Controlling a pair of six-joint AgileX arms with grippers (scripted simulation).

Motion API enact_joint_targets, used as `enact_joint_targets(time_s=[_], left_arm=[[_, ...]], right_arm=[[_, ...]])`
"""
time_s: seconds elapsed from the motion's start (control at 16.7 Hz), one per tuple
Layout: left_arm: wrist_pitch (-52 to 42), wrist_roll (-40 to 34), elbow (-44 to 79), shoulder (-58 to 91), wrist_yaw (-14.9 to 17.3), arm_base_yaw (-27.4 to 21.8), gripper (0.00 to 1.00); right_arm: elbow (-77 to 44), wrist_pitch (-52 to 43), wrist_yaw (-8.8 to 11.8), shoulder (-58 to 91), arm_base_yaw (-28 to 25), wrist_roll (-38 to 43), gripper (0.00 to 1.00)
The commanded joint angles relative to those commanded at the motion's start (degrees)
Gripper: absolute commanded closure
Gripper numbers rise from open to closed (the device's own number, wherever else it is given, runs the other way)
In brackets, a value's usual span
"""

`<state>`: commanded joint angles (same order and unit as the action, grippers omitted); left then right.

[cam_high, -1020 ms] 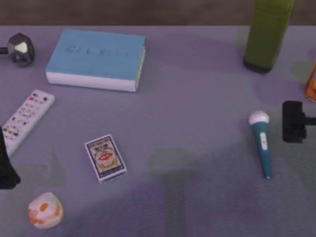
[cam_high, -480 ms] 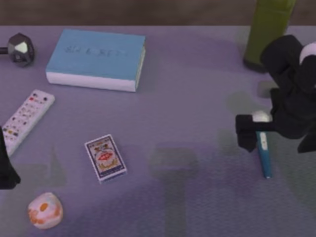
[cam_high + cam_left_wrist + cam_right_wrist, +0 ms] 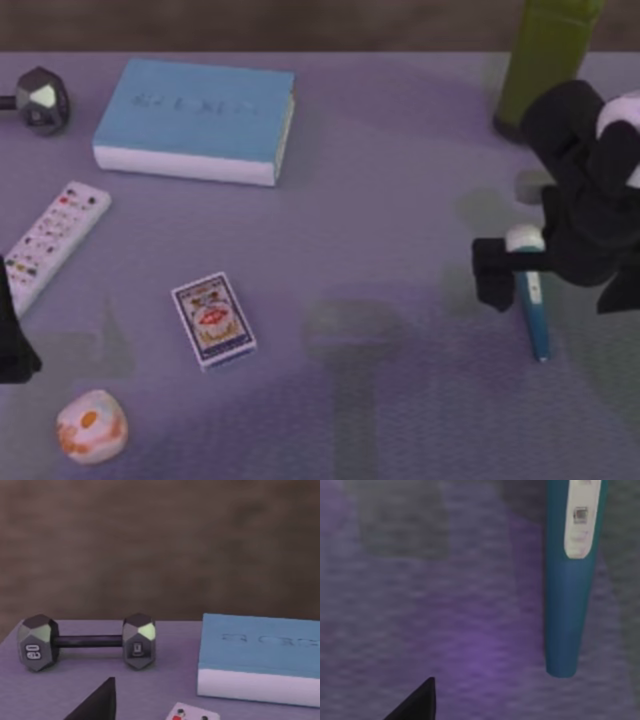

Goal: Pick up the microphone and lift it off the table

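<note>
The microphone (image 3: 533, 300) lies at the table's (image 3: 400, 200) three o'clock edge; the right gripper (image 3: 512, 262) hangs over its head, grip state unclear.

The purple-grey table (image 3: 400, 180) carries a blue book (image 3: 195, 118), dumbbell (image 3: 40, 98), remote (image 3: 50, 240) and card box (image 3: 213, 320). The microphone (image 3: 533, 300), a green bottle (image 3: 540, 70) and a round white-orange object (image 3: 91, 425) also lie there.

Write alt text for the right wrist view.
A teal microphone with a white switch patch lies flat on the mottled purple-grey table, its tapered end in full view. One dark tip of the right hand pokes in at the frame's edge.
</note>
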<state>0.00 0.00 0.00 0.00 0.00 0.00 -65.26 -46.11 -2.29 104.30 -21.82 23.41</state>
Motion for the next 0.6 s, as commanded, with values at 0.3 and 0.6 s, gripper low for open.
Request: enact_joint_targets(time_s=[0.3, 0.6], left_arm=[[0.0, 0.0, 0.0, 0.0, 0.0, 0.0, 0.00], [0.0, 0.0, 0.0, 0.0, 0.0, 0.0, 0.00]], right_arm=[[4.1, 12.9, 0.0, 8.1, 0.2, -0.1, 0.00], [6.3, 19.0, -0.1, 12.4, 0.4, -0.2, 0.00]])
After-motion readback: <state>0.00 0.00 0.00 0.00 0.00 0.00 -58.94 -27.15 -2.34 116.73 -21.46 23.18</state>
